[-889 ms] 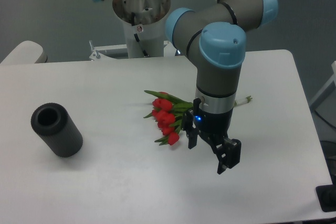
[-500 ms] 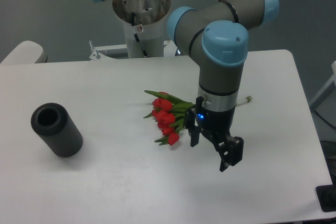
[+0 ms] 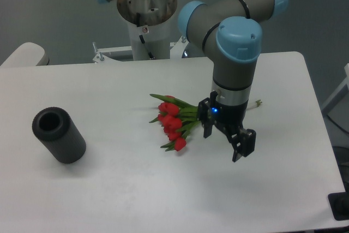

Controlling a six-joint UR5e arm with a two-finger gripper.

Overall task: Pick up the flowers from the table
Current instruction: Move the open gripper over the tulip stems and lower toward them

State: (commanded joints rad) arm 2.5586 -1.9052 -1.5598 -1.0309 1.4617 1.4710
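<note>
**Desk:** Where do the flowers lie, and what is the risk?

**Photographer:** One bunch of red tulips lies flat near the middle of the white worktop, blooms pointing toward the camera and to the left, green stems running back to the right behind the arm. A pale stem end shows on the far side of the wrist. The end effector hangs just beside the stems, on their right, with its two fingers spread apart and nothing between them. I judge that the grasp has not yet been made.

**Desk:** So what could go wrong?

**Photographer:** The stems are thin and lie against the surface. A descent that stops too high would likely close on air; one that goes too low could jam the fingertips into the worktop. Fingers landing on the blooms or the leaves rather than the bound stems might crush petals or pull out a single tulip while the rest stay behind. A grip far from the bunch's balance point could let the heads droop and slide out during the lift.

**Desk:** The count?

**Photographer:** One bunch, its heads too overlapped to number. One arm, one end effector with two fingers. One dark cylinder standing upright well apart to the left.
</note>
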